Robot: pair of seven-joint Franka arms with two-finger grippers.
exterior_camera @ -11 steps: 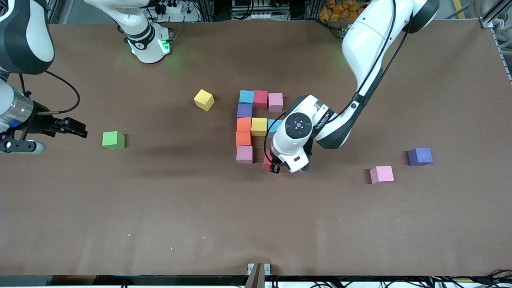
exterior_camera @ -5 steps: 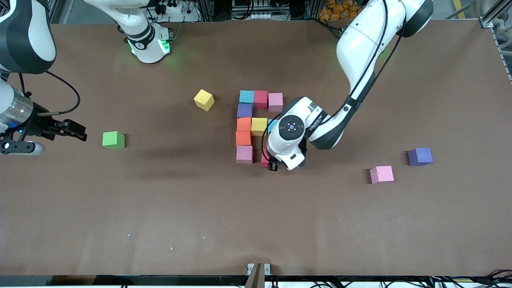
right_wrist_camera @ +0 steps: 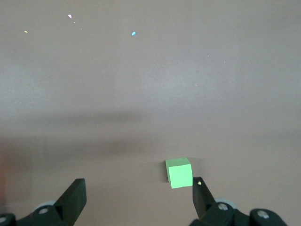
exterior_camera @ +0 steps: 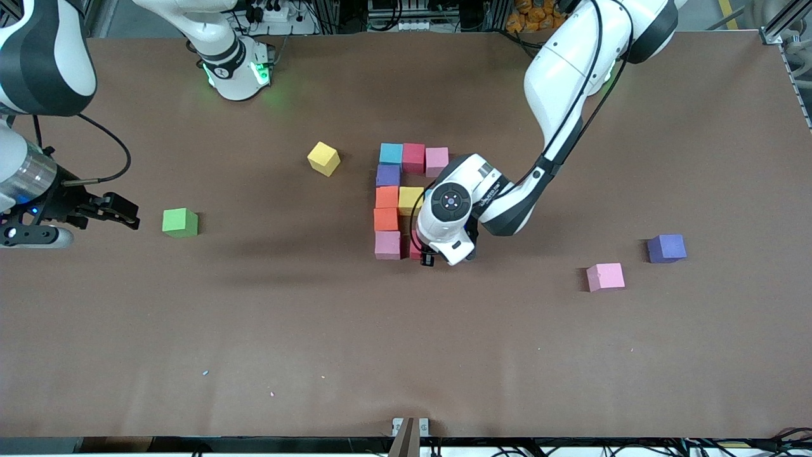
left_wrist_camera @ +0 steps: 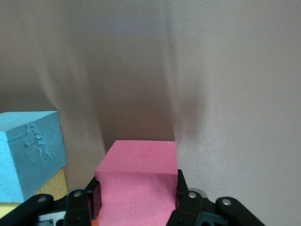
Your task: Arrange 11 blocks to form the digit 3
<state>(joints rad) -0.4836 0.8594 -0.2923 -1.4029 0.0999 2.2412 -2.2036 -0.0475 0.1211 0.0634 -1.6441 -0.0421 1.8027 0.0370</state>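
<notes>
worktop [exterior_camera: 634, 381]: brown matte sheet, lightly creased, a few small specks
top edge: aluminium frame rails [exterior_camera: 771, 32], black cables [exterior_camera: 406, 16], power strip [exterior_camera: 273, 11]
light: soft shadows, green glow [exterior_camera: 279, 95]

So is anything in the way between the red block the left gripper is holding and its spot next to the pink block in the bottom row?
Nothing visible is. The left gripper is shut on the red block, right beside the pink block that ends the figure's nearest row. From the front view, a narrow strip of table shows between them, so they aren't touching yet.

Left gripper [exterior_camera: 426, 252] clamped, right gripper [exterior_camera: 120, 212] spread wide
</notes>
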